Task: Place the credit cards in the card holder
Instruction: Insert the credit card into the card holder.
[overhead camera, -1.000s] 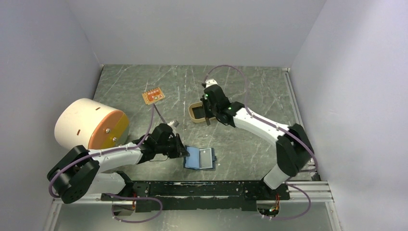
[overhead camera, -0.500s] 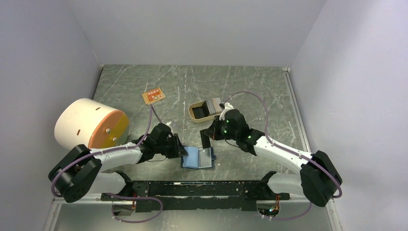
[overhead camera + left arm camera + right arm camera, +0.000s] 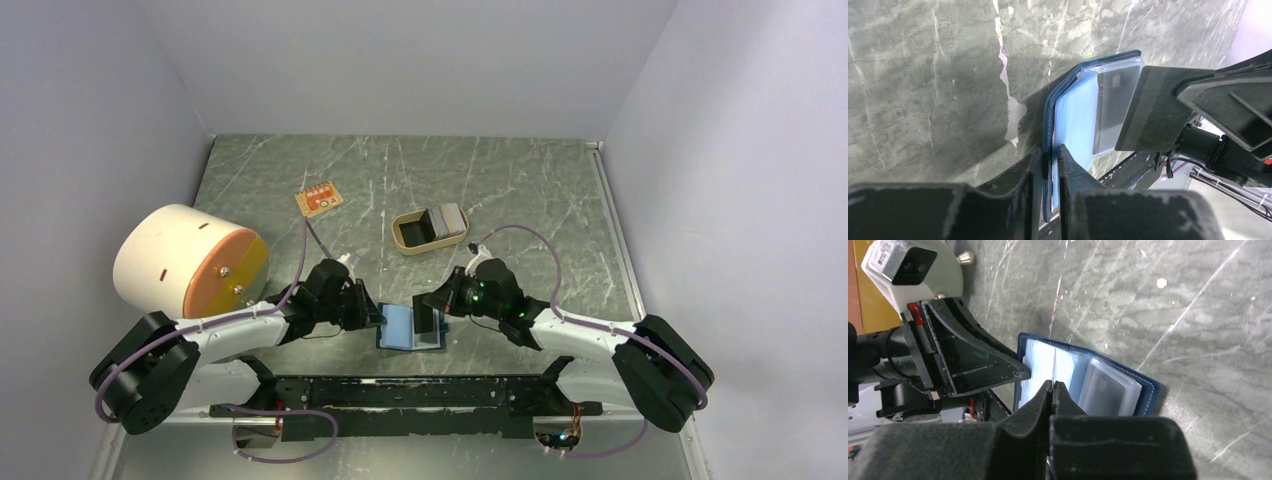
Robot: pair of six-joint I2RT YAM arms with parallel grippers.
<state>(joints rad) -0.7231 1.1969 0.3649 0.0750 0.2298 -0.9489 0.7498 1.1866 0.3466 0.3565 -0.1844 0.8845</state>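
Left fingers (image 3: 1020, 192): card holder (image 3: 1073, 115); right fingers (image 3: 1033, 410): card (image 3: 427, 320)

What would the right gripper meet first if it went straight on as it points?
Likely the light-blue pockets of the open navy folding card holder; the gripped thin grey card would touch first.

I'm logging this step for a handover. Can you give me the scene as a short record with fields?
card holder: lying open on the table, light blue inside showing
left hand: pinching the card holder's left edge
right hand: shut on one card, held on edge over the open card holder; contact unclear
other cards: stacked in the tan tray, farther back
card in slot: not yet
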